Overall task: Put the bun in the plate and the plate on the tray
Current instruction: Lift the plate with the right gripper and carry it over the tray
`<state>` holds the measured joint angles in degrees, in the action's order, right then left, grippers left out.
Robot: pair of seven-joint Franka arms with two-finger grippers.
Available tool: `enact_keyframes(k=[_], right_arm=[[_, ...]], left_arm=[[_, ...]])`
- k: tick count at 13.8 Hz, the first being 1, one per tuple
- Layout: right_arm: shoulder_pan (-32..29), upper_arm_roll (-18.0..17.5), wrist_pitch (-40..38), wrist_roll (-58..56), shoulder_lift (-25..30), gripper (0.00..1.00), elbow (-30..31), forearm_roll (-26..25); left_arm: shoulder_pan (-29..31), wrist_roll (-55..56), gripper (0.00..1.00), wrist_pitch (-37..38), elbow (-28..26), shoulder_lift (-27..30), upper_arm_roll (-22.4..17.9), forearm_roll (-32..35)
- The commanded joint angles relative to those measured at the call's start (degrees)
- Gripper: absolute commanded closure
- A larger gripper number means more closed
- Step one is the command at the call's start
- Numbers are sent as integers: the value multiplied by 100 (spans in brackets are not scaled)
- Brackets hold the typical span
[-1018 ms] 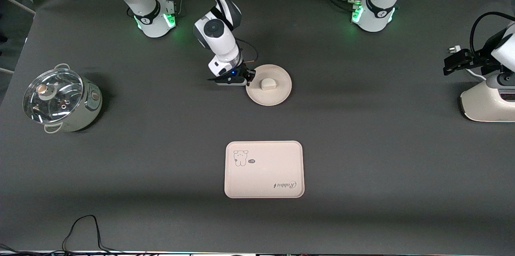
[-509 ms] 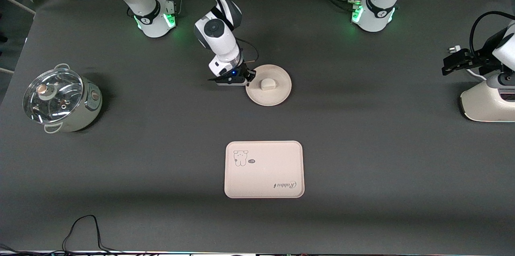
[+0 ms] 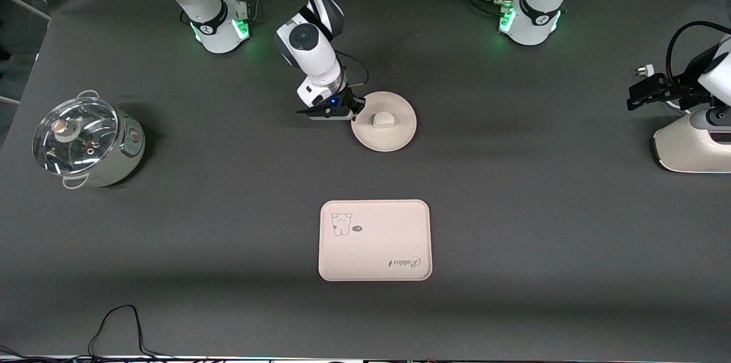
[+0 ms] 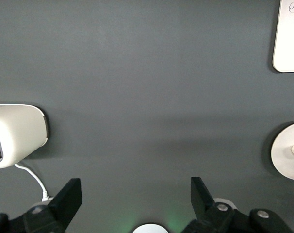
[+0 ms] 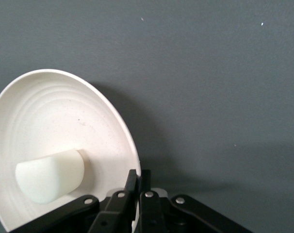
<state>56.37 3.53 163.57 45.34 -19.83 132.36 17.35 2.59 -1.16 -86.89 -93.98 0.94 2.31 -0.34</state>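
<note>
The round cream plate (image 3: 394,129) lies mid-table, with the small white bun (image 3: 382,119) resting in it. My right gripper (image 3: 356,108) is shut on the plate's rim at the edge toward the right arm's end; in the right wrist view the fingers (image 5: 138,184) pinch the rim of the plate (image 5: 55,131), which looks tilted, with the bun (image 5: 50,174) inside. The rectangular tray (image 3: 374,240) with a rabbit drawing lies nearer the front camera. My left gripper (image 3: 634,92) is open and empty, hovering beside a white appliance at the left arm's end; it also shows in the left wrist view (image 4: 135,194).
A pot with a glass lid (image 3: 85,140) stands at the right arm's end of the table. A white appliance (image 3: 694,146) with a cable stands at the left arm's end. A black cable (image 3: 120,329) lies at the table edge nearest the front camera.
The plate with the bun has shifted slightly toward the left arm's end, and the right gripper has moved with it. The left gripper barely moved.
</note>
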Motion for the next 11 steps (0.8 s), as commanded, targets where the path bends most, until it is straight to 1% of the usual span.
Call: enact_keyframes(k=[1, 4, 6, 7, 8, 11], right_arm=[[-82, -11, -632, -289, 742, 100, 44, 155], [-82, -2, -695, -324, 1095, 100, 27, 155], [-161, 7, -703, -342, 1052, 100, -192, 120], [-275, 16, -703, -403, 921, 100, -384, 67], [-415, 42, -816, -699, 755, 100, -639, 75], [-1039, 42, -1545, -1229, 210, 100, -1823, 111]], left_arm=[[-21, -34, 0, -12, 47, -76, -29, -28], [-12, -25, 0, -12, 38, -76, -29, -54], [-12, -25, 0, -20, 38, -76, -29, -63], [-12, -25, 0, -21, 38, -76, -29, -63], [-12, -25, 0, -21, 38, -76, -29, -63], [-12, -25, 0, -21, 29, -76, -37, -63]])
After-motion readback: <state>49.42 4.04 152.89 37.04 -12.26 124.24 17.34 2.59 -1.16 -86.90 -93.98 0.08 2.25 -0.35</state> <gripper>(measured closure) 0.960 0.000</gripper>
